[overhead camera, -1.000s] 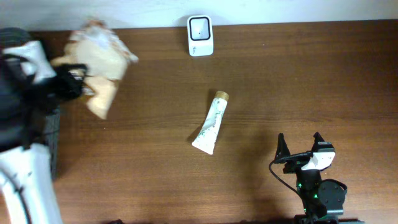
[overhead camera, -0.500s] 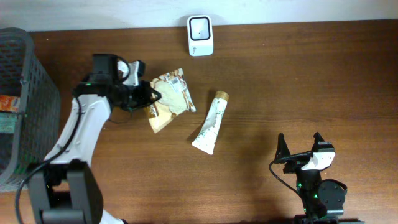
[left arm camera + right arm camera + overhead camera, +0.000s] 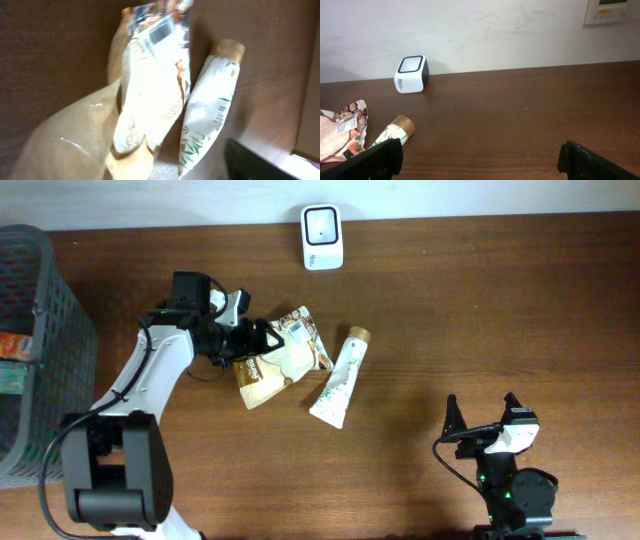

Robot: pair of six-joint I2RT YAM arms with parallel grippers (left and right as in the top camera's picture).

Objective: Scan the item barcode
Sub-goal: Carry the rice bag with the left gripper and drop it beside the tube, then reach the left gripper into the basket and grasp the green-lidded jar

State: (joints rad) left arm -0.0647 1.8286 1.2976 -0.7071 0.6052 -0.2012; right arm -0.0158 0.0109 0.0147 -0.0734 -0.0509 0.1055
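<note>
A tan snack bag (image 3: 278, 356) leans on the wooden table with its left end still raised and its white barcode label (image 3: 291, 327) facing up. The label shows in the left wrist view too, as a barcode label (image 3: 160, 32) at the top of the bag (image 3: 155, 95). My left gripper (image 3: 252, 344) stands open around the bag's left end; one dark finger (image 3: 250, 162) shows well clear of it. The white scanner (image 3: 322, 237) stands at the back edge, also seen as the scanner (image 3: 411, 74) from the right wrist. My right gripper (image 3: 482, 412) rests open and empty at the front right.
A white tube with a gold cap (image 3: 340, 378) lies just right of the bag, nearly touching it. A dark mesh basket (image 3: 62, 350) holding some packets stands at the far left edge.
The left arm carried the bag from over the basket rightwards to the table beside the tube. Its jaws have spread apart from the bag. The right arm has not moved.
</note>
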